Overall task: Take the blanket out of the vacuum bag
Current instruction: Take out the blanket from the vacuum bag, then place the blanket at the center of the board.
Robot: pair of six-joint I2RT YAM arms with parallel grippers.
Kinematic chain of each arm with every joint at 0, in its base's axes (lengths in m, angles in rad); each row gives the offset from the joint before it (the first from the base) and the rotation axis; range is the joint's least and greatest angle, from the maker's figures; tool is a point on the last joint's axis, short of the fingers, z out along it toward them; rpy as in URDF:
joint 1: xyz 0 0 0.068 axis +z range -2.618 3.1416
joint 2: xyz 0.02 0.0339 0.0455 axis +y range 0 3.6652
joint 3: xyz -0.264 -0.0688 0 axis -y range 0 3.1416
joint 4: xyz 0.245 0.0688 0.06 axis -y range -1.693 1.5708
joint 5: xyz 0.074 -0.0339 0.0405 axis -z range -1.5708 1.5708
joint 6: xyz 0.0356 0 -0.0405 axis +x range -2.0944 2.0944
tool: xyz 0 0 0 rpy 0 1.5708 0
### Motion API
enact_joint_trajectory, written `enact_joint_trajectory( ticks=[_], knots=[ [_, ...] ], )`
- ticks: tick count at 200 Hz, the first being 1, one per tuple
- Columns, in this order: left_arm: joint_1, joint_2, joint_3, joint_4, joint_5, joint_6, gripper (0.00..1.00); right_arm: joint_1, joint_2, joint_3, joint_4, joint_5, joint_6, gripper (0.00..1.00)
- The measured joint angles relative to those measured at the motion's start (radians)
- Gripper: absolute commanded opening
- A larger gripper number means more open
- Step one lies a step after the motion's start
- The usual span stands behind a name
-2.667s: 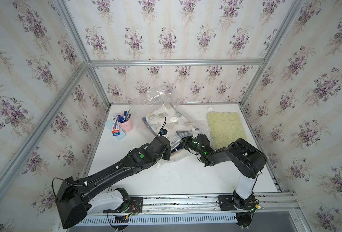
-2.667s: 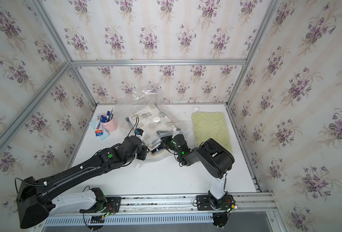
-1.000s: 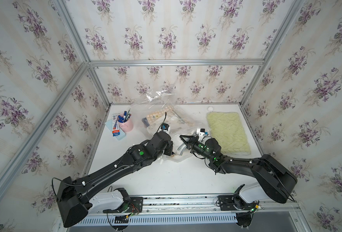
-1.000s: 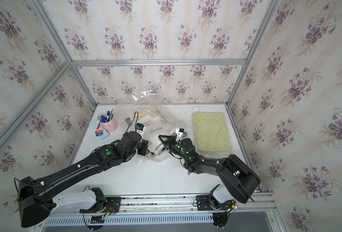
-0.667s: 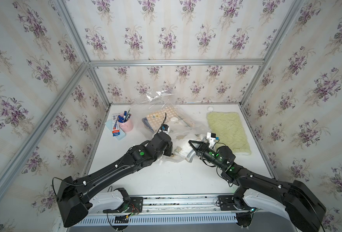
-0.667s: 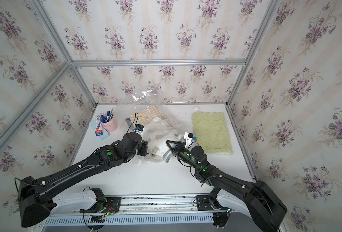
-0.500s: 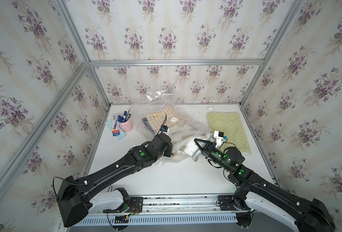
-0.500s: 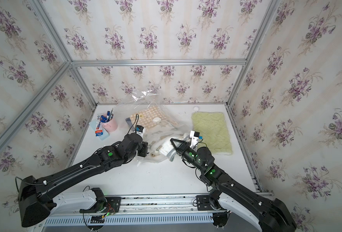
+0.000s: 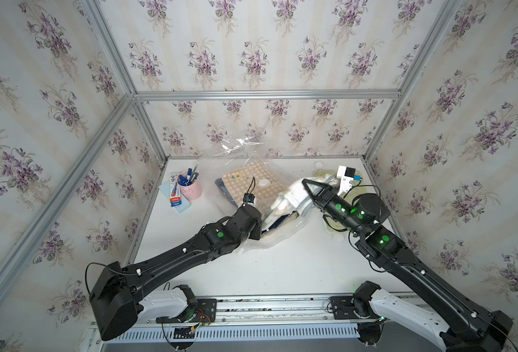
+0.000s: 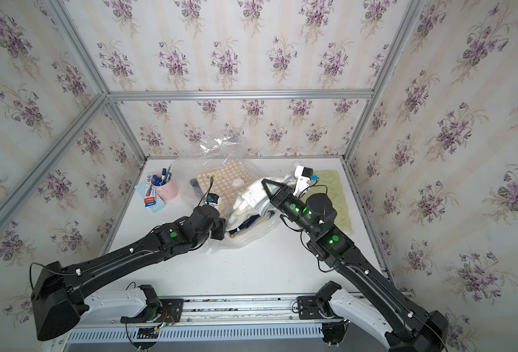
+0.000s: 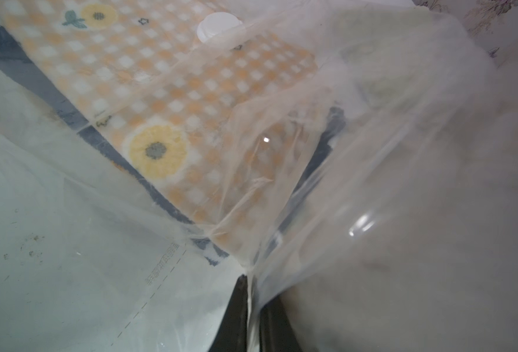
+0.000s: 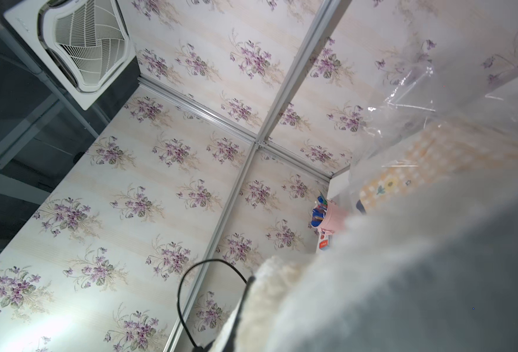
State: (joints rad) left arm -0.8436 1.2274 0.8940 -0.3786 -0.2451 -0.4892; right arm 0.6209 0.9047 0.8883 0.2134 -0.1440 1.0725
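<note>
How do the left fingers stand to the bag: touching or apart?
Touching. The left wrist view shows the left gripper shut, a fold of the bag pinched between its black fingers.

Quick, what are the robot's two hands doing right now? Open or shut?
Left gripper: shut, pinching the clear crinkly plastic vacuum bag.
Right gripper: shut on the fluffy white blanket.

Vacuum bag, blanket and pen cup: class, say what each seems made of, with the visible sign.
Vacuum bag: thin clear plastic film, glossy; it crinkles, glints and shows the pattern through.
Blanket: soft fleece-like fabric, matt and fuzzy, draping in folds; fibre unclear.
Pen cup: smooth pink, plastic or glazed ceramic; the look leaves it open.
</note>
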Motion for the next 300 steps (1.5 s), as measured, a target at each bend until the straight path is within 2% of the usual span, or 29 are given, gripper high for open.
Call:
enact_joint_trajectory(
  ticks=[42,61,96,134,203,247,272,300],
  knots=[
    [0.013,-0.013,-0.023,0.011,-0.017,-0.001,0.13,-0.096,0.069,0.19,-0.025,-0.104,-0.027,0.0],
    [0.014,-0.011,-0.037,0.024,-0.016,-0.006,0.14,-0.187,0.099,0.258,-0.037,-0.126,-0.032,0.0],
    [0.015,-0.005,-0.053,0.036,-0.005,-0.018,0.13,-0.418,0.152,0.281,-0.025,-0.258,0.011,0.0],
    [0.018,-0.015,-0.079,0.046,0.0,-0.024,0.13,-0.692,0.182,0.183,0.127,-0.437,0.151,0.0],
    [0.032,-0.029,-0.1,0.046,0.011,-0.024,0.13,-1.096,0.162,-0.082,0.401,-0.704,0.393,0.0],
    [0.04,-0.02,-0.096,0.045,0.026,-0.019,0.13,-1.145,0.199,-0.148,0.501,-0.84,0.426,0.0],
    [0.045,-0.005,-0.09,0.045,0.033,-0.014,0.13,-1.145,0.223,-0.109,0.398,-0.836,0.339,0.0],
    [0.055,0.029,-0.072,0.046,0.04,-0.008,0.13,-1.118,0.322,0.021,0.275,-0.779,0.227,0.0]
  ],
)
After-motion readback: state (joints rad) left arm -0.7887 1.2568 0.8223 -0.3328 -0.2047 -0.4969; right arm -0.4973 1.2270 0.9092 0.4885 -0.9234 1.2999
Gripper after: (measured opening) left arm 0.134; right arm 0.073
